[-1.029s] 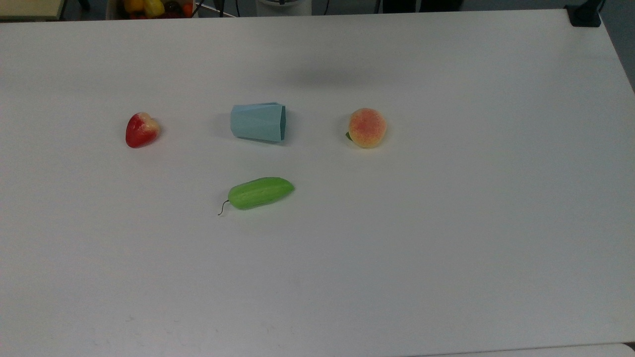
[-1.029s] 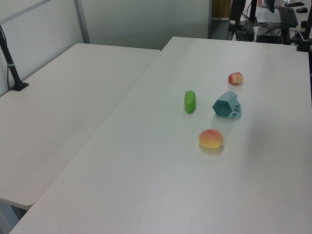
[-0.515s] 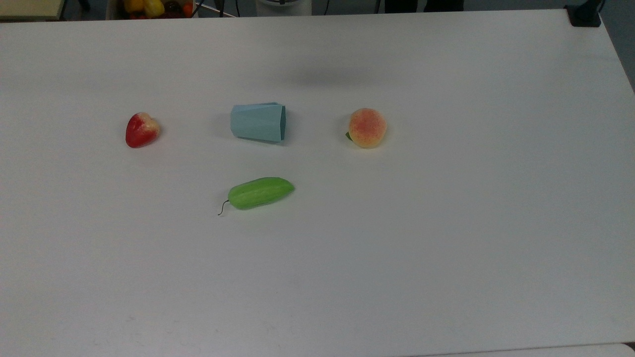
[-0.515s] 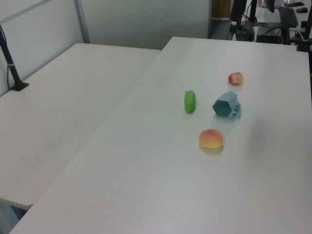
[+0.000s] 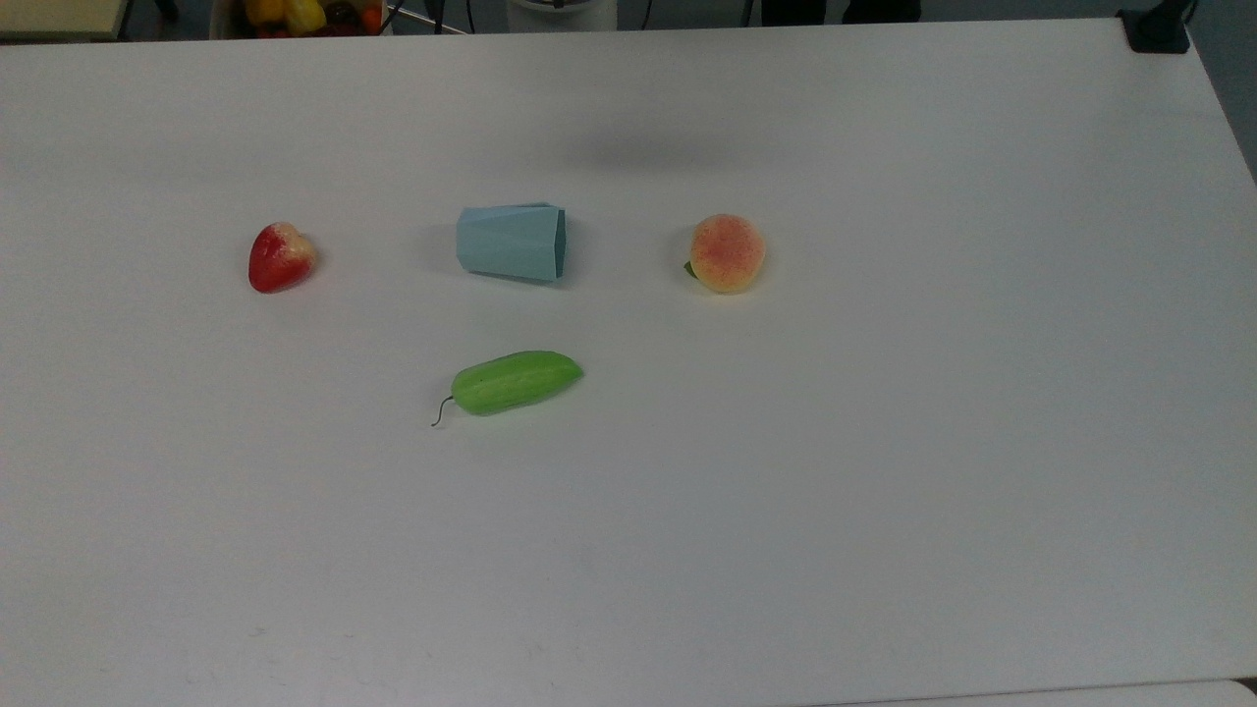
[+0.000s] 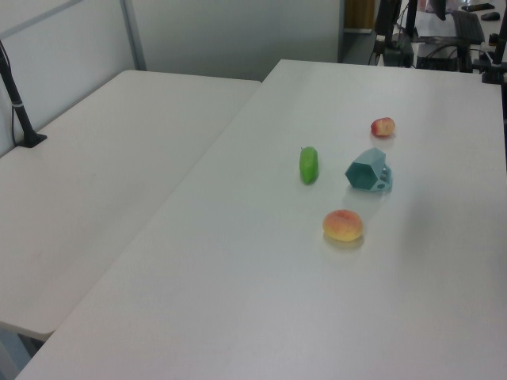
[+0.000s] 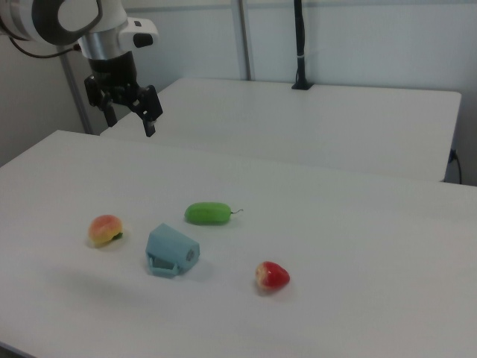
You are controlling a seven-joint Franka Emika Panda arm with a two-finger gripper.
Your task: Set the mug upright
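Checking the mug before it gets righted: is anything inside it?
The mug lies on its side on the table, mouth toward the top view's right. The left view looks into its hexagonal opening: only dark interior shows, no object. The deepest part stays shadowed.

Light falls evenly and softly from overhead, and the white table (image 5: 884,442) reads bright without hard glare. In the top view a broad, faint shadow smudges the tabletop near its far edge, and each object drops only a thin soft shadow beside itself. The top view dims slightly toward its corners. The left view looks hazy and washed, with a cool tint. In the right view my gripper (image 7: 128,113) is dark against the pale wall, its outline fairly crisp.
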